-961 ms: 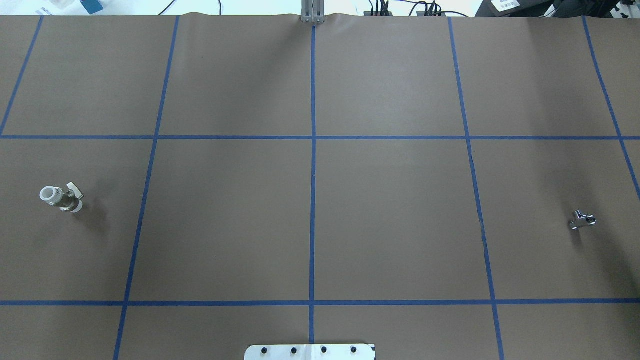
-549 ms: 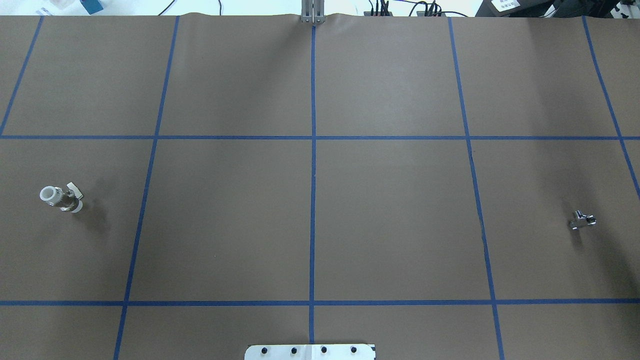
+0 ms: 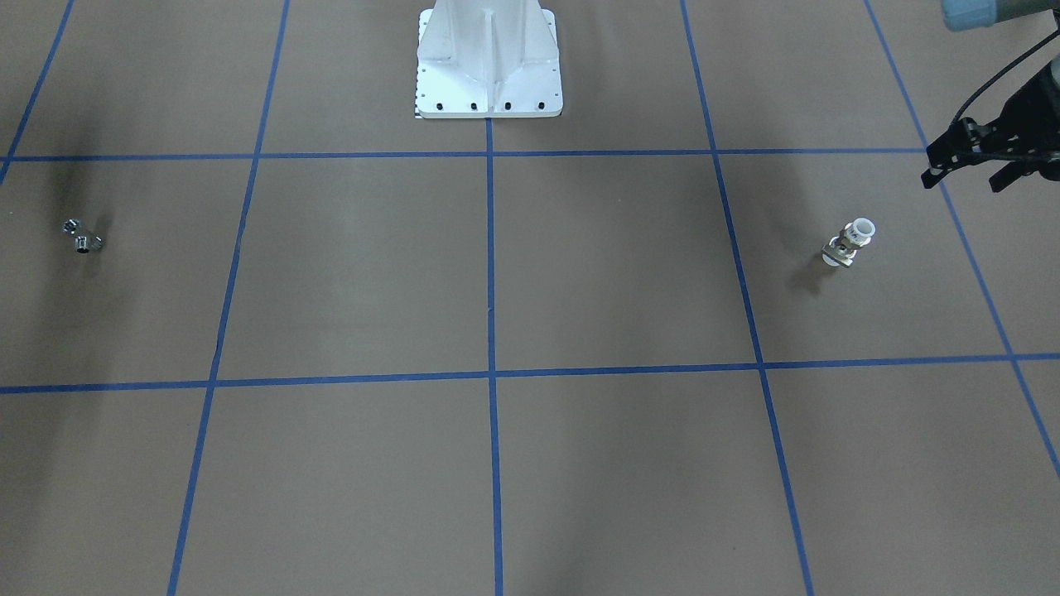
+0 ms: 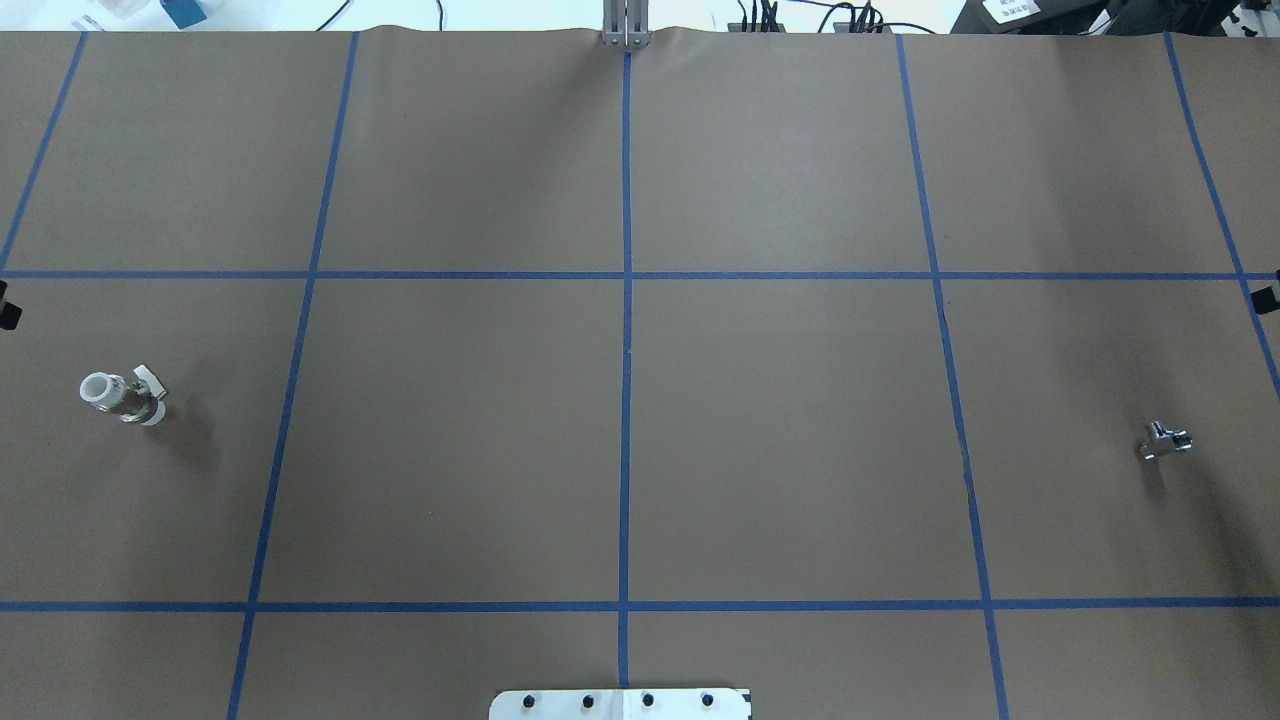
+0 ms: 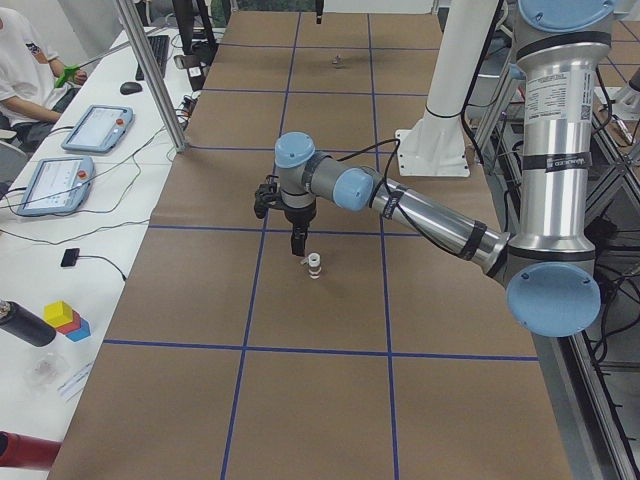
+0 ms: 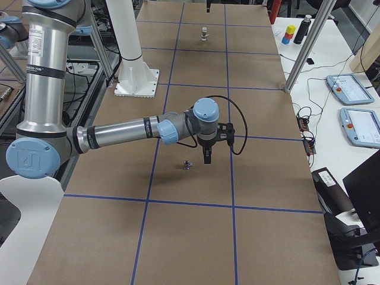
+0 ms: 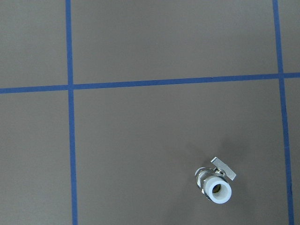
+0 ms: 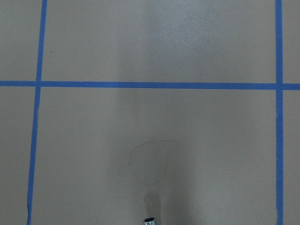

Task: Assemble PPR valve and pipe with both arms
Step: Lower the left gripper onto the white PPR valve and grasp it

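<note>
PPR valve (image 4: 122, 395), one; pipe (image 4: 1165, 440) fitting, one

Brown paper-covered table (image 4: 780, 430) marked into a grid with blue tape lines (image 4: 626, 400), a white bolted pedestal (image 3: 489, 58) at one edge, and along the side bench a couple of tablet-style pendants (image 5: 95, 128), some coloured blocks (image 5: 66, 318) and a guy in a white tee (image 5: 22, 60) sitting there.
</note>
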Robot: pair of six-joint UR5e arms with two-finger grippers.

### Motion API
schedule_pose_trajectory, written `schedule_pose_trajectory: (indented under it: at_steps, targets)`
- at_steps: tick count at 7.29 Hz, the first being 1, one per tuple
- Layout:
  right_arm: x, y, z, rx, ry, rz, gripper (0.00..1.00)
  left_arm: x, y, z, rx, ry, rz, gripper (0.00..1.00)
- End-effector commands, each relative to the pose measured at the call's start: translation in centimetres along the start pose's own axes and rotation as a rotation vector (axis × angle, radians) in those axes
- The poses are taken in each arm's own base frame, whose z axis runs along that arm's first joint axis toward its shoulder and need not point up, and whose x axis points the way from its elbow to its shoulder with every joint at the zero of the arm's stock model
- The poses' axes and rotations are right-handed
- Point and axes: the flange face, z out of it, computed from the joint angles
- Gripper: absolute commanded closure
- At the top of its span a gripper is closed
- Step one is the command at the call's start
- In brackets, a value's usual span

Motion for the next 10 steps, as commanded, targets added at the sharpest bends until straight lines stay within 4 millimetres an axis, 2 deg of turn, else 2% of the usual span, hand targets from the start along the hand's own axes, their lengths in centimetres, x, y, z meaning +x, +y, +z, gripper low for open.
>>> schedule_pose_trajectory:
  at_steps: [1,3,4,5,7,8,10]
  targets:
    - [-0.8,-0.4,0.3,-0.001,-0.011,-0.028,0.0,1.8,0.0,3.9,-0.024,-0.004,0.051,0.0]
    - [-1.9,-0.2,0.7,-0.012,-0.022,-0.04,0.0,1.2,-0.3,7.0,-0.04,-0.033,0.065,0.0]
    - [-2.9,0.0,1.8,-0.032,-0.018,-0.066,0.0,1.2,-0.4,8.2,-0.026,-0.019,0.038,0.0]
    - [-3.2,0.0,1.9,-0.035,-0.017,-0.073,0.0,3.3,0.4,10.2,-0.018,-0.001,0.009,0.0]
    - [-3.4,0.1,2.3,-0.04,-0.013,-0.077,0.0,2.9,0.6,11.6,-0.018,0.002,0.02,0.01]
    - [-3.4,0.1,2.4,-0.042,-0.012,-0.079,0.0,2.9,0.6,11.6,-0.018,0.002,0.022,0.01]
    - [-3.8,0.3,3.1,-0.051,0.004,-0.091,0.0,2.8,0.5,11.7,-0.019,0.0,0.018,0.11]
